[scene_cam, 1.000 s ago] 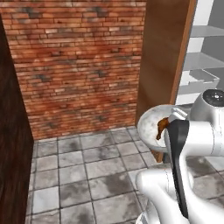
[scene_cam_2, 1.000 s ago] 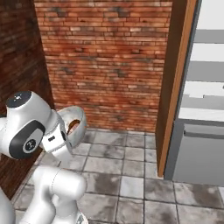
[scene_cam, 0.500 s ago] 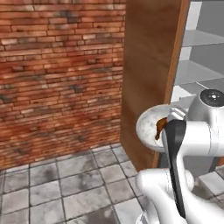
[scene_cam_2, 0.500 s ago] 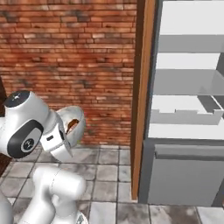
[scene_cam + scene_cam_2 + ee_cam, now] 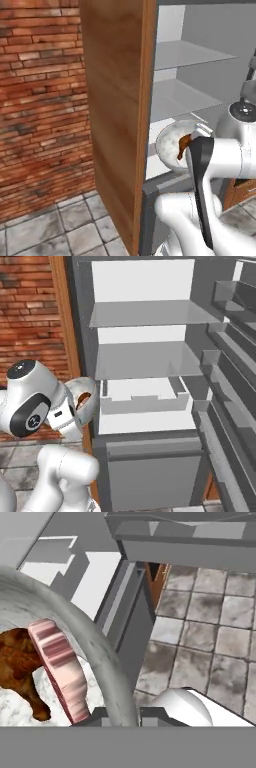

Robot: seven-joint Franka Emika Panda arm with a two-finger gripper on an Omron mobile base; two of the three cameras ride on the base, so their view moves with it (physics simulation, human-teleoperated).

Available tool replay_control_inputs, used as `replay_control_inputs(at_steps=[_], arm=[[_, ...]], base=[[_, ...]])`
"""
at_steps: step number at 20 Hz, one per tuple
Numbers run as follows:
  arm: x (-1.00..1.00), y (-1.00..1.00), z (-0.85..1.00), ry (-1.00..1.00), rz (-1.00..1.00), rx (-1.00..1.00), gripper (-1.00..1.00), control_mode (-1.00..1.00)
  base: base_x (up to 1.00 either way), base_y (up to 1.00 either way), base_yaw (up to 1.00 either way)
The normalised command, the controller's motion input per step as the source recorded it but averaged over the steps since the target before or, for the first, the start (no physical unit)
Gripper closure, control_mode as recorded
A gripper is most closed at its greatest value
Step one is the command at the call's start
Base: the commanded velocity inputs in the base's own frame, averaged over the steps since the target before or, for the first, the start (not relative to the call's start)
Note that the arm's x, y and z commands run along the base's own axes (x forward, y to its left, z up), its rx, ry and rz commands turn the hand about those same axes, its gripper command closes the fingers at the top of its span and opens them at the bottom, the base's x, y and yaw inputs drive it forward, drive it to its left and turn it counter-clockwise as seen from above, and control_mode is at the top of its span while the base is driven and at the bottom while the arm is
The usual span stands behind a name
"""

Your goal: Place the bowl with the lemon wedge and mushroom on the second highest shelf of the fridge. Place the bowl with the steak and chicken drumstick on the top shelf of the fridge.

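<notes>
A grey speckled bowl (image 5: 171, 144) hangs tilted in front of the open fridge, close to the arm. It holds a pink-edged steak (image 5: 61, 668) and a brown chicken drumstick (image 5: 19, 657). My gripper (image 5: 125, 716) is shut on the bowl's rim (image 5: 87, 634). From the right base view the bowl (image 5: 86, 400) sits left of the fridge's lower drawer. The top shelf (image 5: 150, 313) and the second highest shelf (image 5: 145, 360) are bare. The bowl with the lemon wedge and mushroom is out of view.
A tall wooden side panel (image 5: 120, 100) stands just left of the bowl, with a brick wall (image 5: 40, 100) beyond it. A white drawer (image 5: 142, 400) sits under the shelves. The fridge door with its racks (image 5: 230, 356) stands open on the right. Tiled floor (image 5: 210, 637) lies below.
The whole picture has swung from the brick wall to the open fridge, so the base has moved. The bowl stays gripped at the same spot beside the arm.
</notes>
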Motion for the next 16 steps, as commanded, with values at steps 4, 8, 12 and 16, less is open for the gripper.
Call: replay_control_inputs(at_steps=[4, 8, 12, 16], arm=[[0.0, 0.0, 0.0, 0.0, 0.0, 0.0, 1.0, 1.0], [0.0, 0.0, 0.0, 0.0, 0.0, 0.0, 1.0, 1.0], [0.4, -0.18, 0.17, -0.11, 0.21, 0.0, 1.0, -1.0], [0.0, -0.05, 0.52, -0.15, 0.01, 0.0, 1.0, -1.0]], base=[[0.91, -0.88, -0.04], [0.94, -0.32, 0.2], [0.0, 0.0, 0.0], [0.0, 0.0, 0.0]])
